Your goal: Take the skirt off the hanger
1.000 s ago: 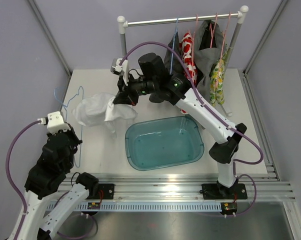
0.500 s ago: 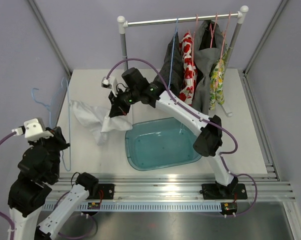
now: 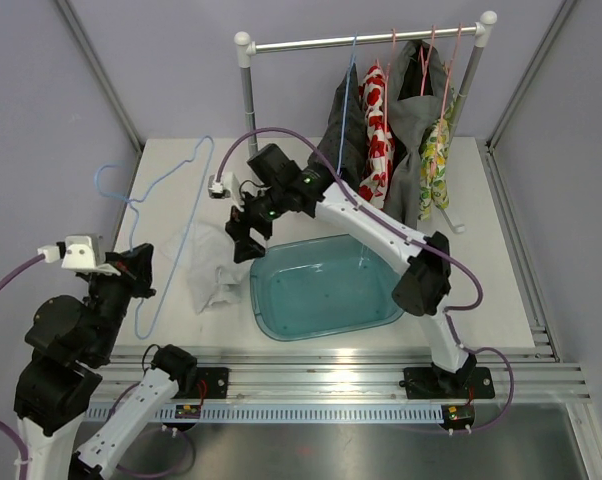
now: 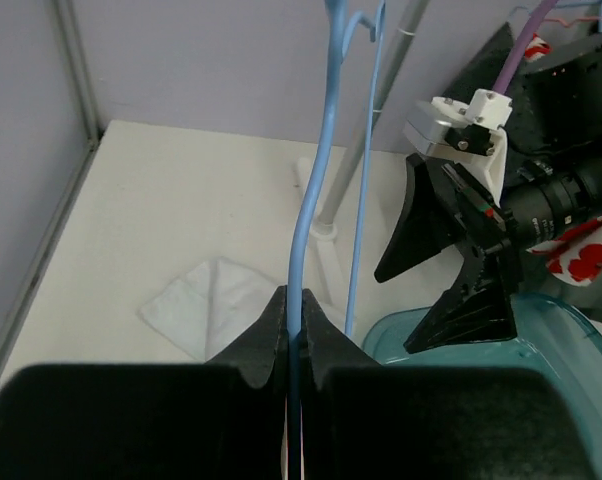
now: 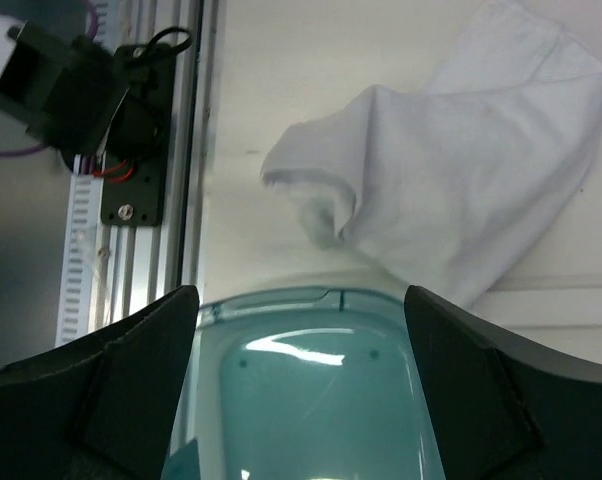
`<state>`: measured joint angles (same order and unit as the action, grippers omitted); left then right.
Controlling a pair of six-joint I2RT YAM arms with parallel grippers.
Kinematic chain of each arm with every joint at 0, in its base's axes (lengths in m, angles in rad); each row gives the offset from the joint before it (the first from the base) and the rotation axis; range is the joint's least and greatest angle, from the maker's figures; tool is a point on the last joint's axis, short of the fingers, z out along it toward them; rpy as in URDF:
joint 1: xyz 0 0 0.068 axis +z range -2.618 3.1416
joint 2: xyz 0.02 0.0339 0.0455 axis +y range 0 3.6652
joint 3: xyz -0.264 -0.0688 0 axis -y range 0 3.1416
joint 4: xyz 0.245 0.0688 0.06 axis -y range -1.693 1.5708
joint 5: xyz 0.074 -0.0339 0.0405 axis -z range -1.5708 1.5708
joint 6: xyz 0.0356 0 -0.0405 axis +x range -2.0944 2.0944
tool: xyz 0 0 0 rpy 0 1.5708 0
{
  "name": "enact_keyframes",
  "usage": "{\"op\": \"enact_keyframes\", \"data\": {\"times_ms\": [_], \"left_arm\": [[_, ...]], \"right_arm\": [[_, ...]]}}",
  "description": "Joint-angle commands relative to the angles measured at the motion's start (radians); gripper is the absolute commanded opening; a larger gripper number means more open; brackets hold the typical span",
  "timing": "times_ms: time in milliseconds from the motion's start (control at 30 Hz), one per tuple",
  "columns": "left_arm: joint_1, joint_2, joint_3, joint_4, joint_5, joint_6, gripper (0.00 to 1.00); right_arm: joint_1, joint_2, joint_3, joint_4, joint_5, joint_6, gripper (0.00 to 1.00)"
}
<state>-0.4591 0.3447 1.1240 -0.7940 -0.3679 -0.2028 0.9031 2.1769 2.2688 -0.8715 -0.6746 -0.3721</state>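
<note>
Skirt of white cloth lies in a loose, crumpled heap on the table, just beside the left wall of the teal tub and already free of the blue hanger. It looks light and limp: it should fold and drape wherever it is lifted, with little risk of damage, though a thin single layer could slip out of a shallow pinch. The bunched fold nearest the tub looks like the best place to take hold, since it stands up from the table. The right tool hangs over the tub's rim beside the cloth, its fingers spread wide with nothing between them. The left tool, well apart at the near left, is pressed together on the hanger's wire, holding it upright and bare. The task itself is not yet done.
</note>
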Motion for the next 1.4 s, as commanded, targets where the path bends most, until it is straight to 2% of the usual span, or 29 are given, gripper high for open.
{"op": "enact_keyframes", "data": {"times_ms": [0,67,100,200,267,333,367,433,467,667,700,933,1167,1367], "left_arm": [[-0.003,0.046,-0.032,0.107,0.217,0.065,0.0],[-0.003,0.095,-0.036,0.121,0.296,0.082,0.0],[-0.003,0.115,-0.033,0.125,0.31,0.085,0.0],[-0.003,0.203,-0.018,0.159,0.33,0.095,0.0],[-0.003,0.241,-0.012,0.186,0.333,0.105,0.0],[-0.003,0.312,0.002,0.239,0.322,0.112,0.0],[-0.003,0.339,0.005,0.26,0.313,0.114,0.0],[-0.003,0.457,0.04,0.343,0.307,0.117,0.0],[-0.003,0.458,0.04,0.343,0.307,0.117,0.0],[-0.023,0.7,0.187,0.501,0.291,0.114,0.0],[-0.027,0.724,0.209,0.513,0.281,0.112,0.0],[-0.061,0.913,0.381,0.601,0.155,0.14,0.0],[-0.059,1.155,0.629,0.55,0.087,0.177,0.0],[-0.059,1.27,0.727,0.501,0.058,0.177,0.0]], "right_arm": [[-0.004,-0.264,-0.073,-0.119,-0.054,-0.232,0.92],[-0.016,-0.402,-0.203,-0.158,-0.08,-0.31,0.93],[-0.021,-0.449,-0.247,-0.173,-0.097,-0.386,0.94],[-0.068,-0.63,-0.389,-0.215,-0.124,-0.473,0.95],[-0.165,-0.744,-0.449,-0.212,-0.146,-0.478,0.97],[-0.266,-0.822,-0.465,-0.18,-0.17,-0.42,0.97],[-0.376,-0.842,-0.489,-0.16,-0.177,-0.357,0.97],[-0.51,-0.896,-0.552,-0.106,-0.203,-0.282,0.97],[-0.545,-0.913,-0.583,-0.089,-0.203,-0.26,0.97],[-0.765,-1.034,-0.86,0.038,-0.387,-0.188,0.97],[-0.832,-1.049,-0.896,0.099,-0.445,-0.173,0.98],[-0.924,-1.094,-1.044,0.183,-0.539,-0.12,0.98],[-0.926,-1.105,-1.095,0.282,-0.602,-0.033,0.98],[-0.926,-1.112,-1.111,0.31,-0.622,-0.01,0.99]]}}
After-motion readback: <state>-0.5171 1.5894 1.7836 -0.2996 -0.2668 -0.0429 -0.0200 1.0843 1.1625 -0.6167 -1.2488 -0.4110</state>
